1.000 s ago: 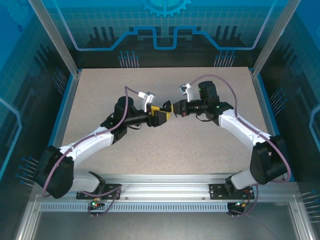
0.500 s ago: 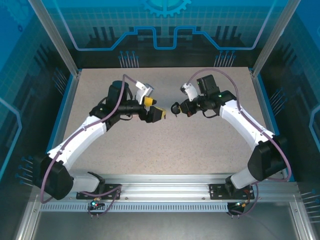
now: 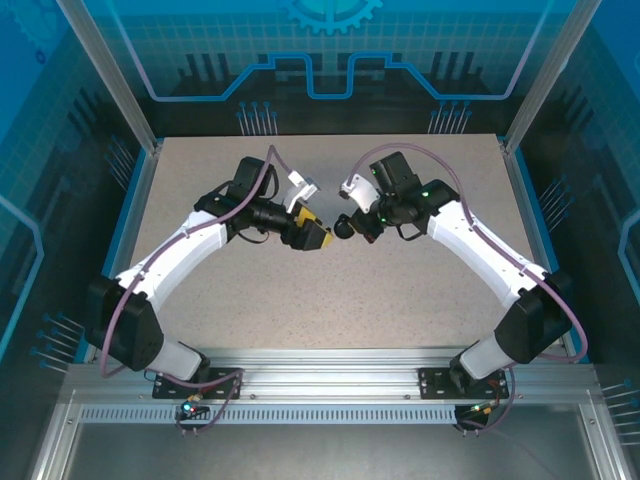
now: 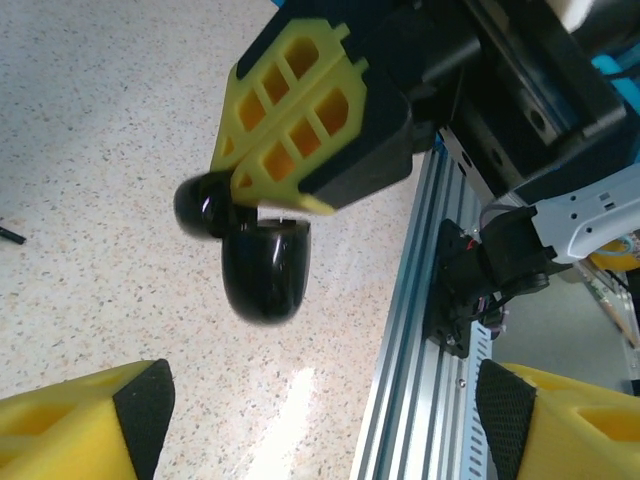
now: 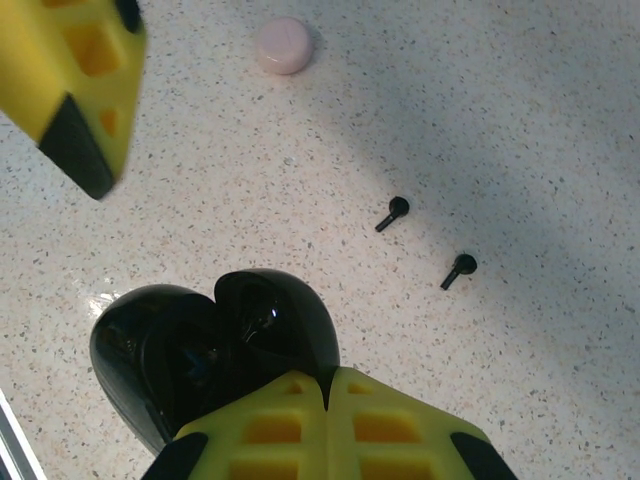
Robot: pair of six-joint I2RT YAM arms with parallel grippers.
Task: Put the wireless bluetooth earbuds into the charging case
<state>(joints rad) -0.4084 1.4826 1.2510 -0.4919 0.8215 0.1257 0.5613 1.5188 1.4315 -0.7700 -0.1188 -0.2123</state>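
Your R gripper point(image 5: 328, 392) has its yellow fingers clamped together on the black charging case point(image 5: 215, 340). The case looks hinged open, w/ two glossy halves showing, over the speckled table point(image 5: 540, 120). Your L gripper point(image 4: 322, 405) faces it from close by, fingers wide apart, nothing between them, not touching the case. Two black earbuds point(image 5: 397, 210) lie loose on the table past the case, near each other but apart, the 2nd bud point(image 5: 462, 266) to the right. A pink round case point(image 5: 284, 45) sits closed, well apart from both.

Two black earbuds point(image 5: 394, 212) lying apart, black case point(image 5: 215, 340) open
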